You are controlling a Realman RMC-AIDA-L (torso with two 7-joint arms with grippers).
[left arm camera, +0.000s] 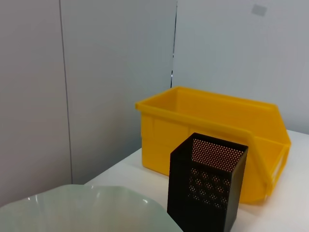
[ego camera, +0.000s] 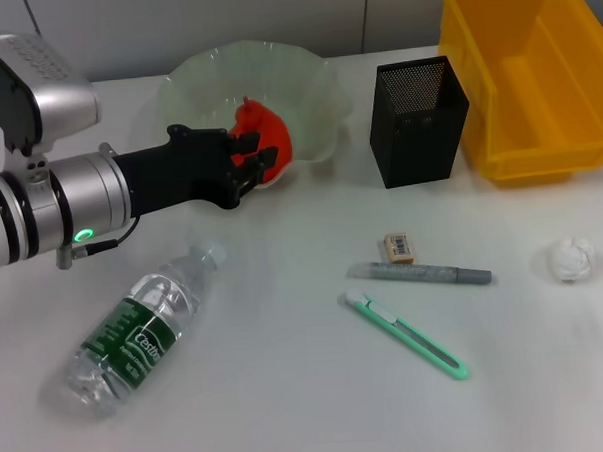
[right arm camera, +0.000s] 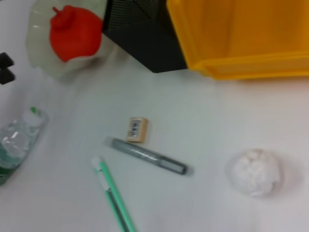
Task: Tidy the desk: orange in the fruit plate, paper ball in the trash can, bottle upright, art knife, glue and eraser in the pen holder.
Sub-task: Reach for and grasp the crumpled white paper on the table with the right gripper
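Silver cylindrical left forearm (ego camera: 41,212), dark bands ringing it, a green light glowing underneath beside a thin black cable. Grey perforated housing above. Matte black wrist and left pincer (ego camera: 251,160), blocky and angular.

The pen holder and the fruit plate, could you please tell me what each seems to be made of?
The pen holder looks like black metal mesh with a matte finish: its walls are partly perforated with fine holes. It could also be plastic. The fruit plate looks like translucent, pale green plastic or glass, glossy, with a wavy rim. The orange sits inside it, beside the left gripper.
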